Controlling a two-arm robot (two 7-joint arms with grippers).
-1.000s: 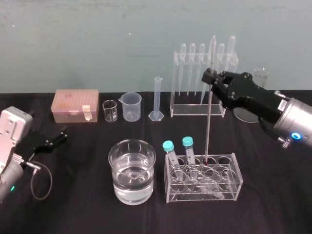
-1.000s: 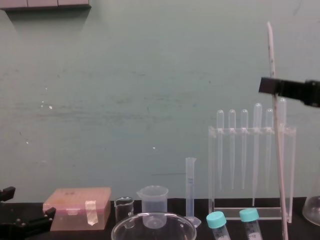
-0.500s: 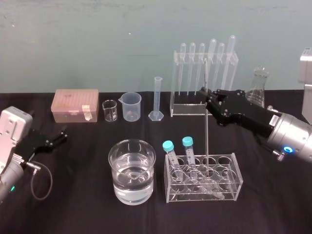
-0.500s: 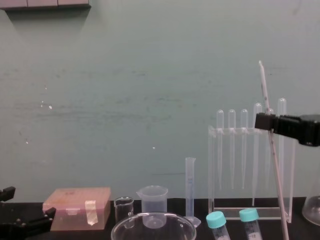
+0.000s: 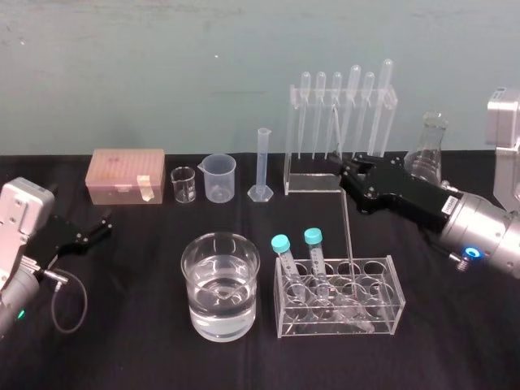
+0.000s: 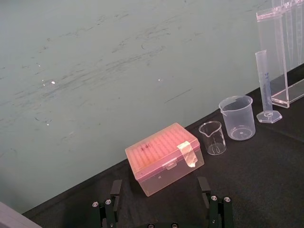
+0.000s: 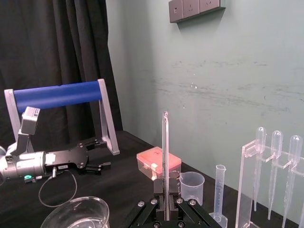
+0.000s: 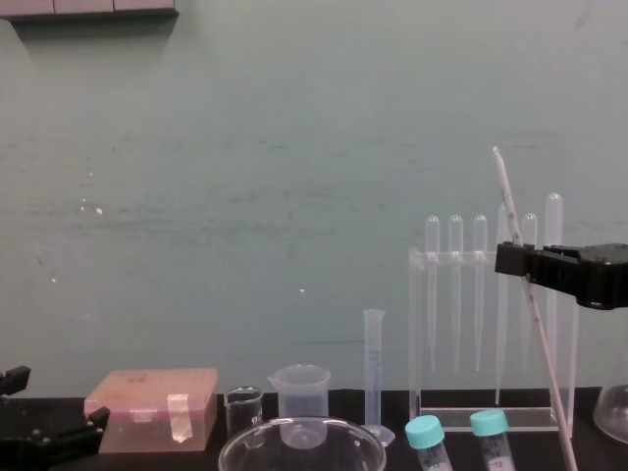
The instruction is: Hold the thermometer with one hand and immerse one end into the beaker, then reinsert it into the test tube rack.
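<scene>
The right gripper [image 5: 347,173] has come down since half a second ago, and the thermometer [image 5: 348,236] it carries has sunk deeper into the test tube rack [image 5: 396,280]. Its jaws are clamped on the rod partway up (the right wrist view shows the thermometer [image 7: 165,152] pinched squarely between the fingers of the right gripper [image 7: 166,203]). The lower end sits in a hole of the rack, just right of two blue-capped tubes [image 5: 313,236].

From the chest, the thermometer [image 8: 541,343] leans, its top tipped toward the robot's left and reaching above the right gripper [image 8: 520,260].

The beaker [image 5: 195,302], about half full of clear liquid, stands on the black table [image 5: 130,341] just left of the rack, apart from it.

Behind them a pipette stand [image 5: 313,183] holds a row of pipettes, with a graduated cylinder [image 5: 262,162], two small beakers and a pink box [image 5: 126,175] lined up to its left along the back edge.

The left gripper [image 5: 104,223] rests low at the table's left side, well away from the glassware, its jaws spread wide and holding nothing.
</scene>
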